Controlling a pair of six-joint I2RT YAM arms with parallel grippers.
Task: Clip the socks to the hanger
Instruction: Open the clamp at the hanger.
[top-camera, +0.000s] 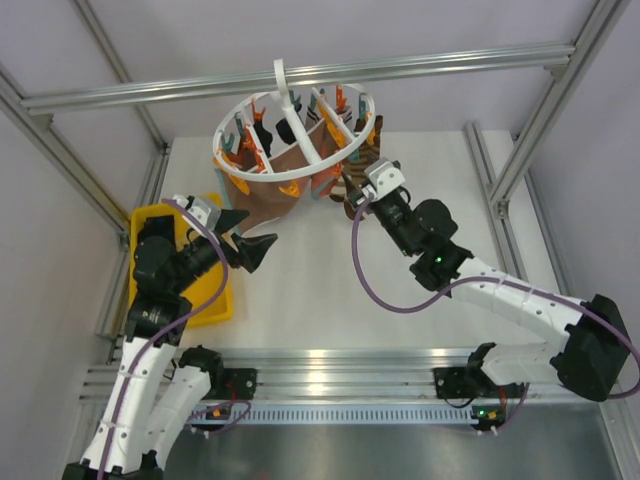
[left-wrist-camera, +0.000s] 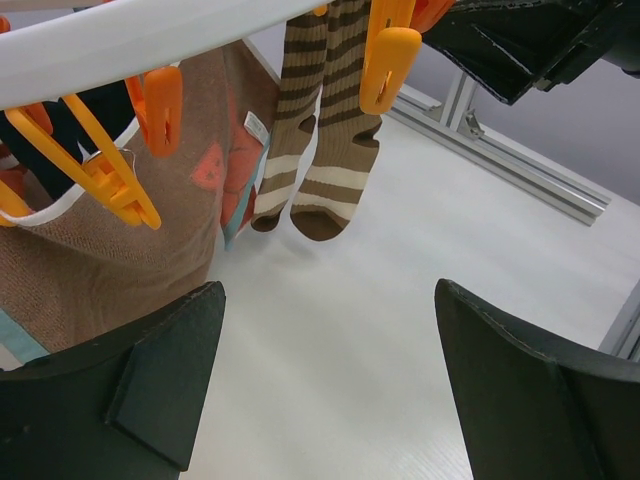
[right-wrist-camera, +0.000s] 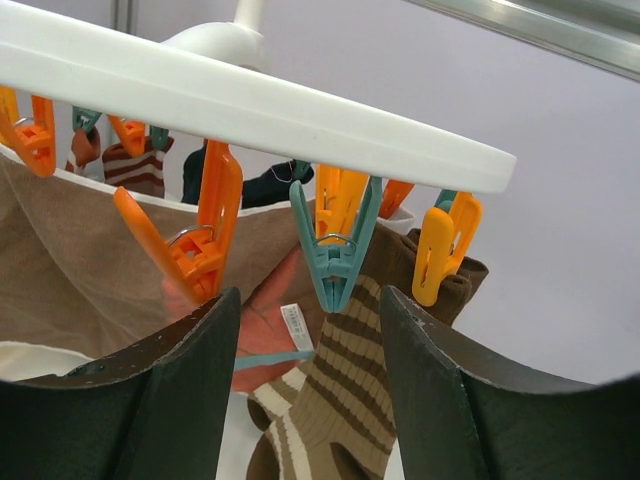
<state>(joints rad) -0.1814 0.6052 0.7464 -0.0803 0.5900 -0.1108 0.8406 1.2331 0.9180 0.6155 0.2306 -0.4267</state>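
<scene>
Yellow tray (top-camera: 215, 303): lies at the far left, partly under our left arm.
Left gripper (top-camera: 252, 235): jaws spread wide and empty, poised low beside the hanger (right-wrist-camera: 260, 105). We judge it is keeping clear of the clips.
Hanger: appears hooked on the overhead rail (top-camera: 400, 68), so its clips dangle within our reach.
Socks: the brown sock (top-camera: 270, 195) and striped sock (right-wrist-camera: 340, 400) hang clipped above the table.
Right gripper (right-wrist-camera: 308, 292): jaws half spread, nothing clamped, framing the teal clip (right-wrist-camera: 335, 255) over the striped sock. We judge it is lined up on that clip.
</scene>
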